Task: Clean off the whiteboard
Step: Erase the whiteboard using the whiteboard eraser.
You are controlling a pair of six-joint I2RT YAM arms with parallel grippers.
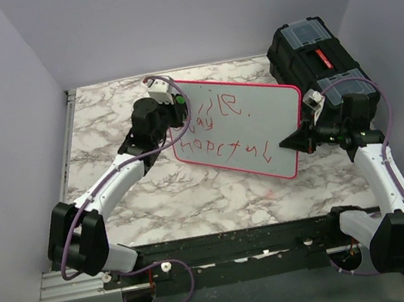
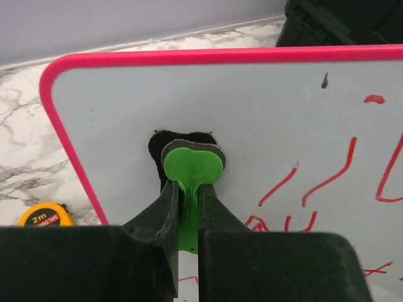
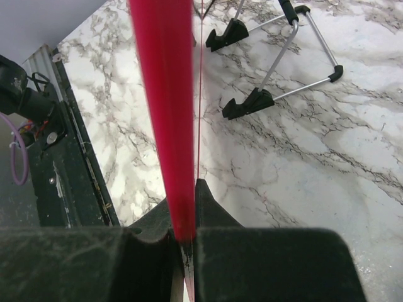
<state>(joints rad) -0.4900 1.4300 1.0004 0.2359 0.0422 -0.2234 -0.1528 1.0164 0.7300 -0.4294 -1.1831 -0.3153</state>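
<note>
Whiteboard (image 1: pixel 257 110) one, toolbox (image 1: pixel 310 54) one, tape measure (image 2: pixel 44 216) one, green eraser (image 2: pixel 192 165) seemingly one.

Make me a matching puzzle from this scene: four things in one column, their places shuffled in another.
Things:
1 green eraser
2 whiteboard
3 black toolbox
4 yellow tape measure

Places:
A back right corner of the table
B pink rim pinched in the right hand
C lying on the table beside the board
D clamped in the left hand, pad against the board

Pairs: 1-D, 2-B, 3-A, 4-C
</note>
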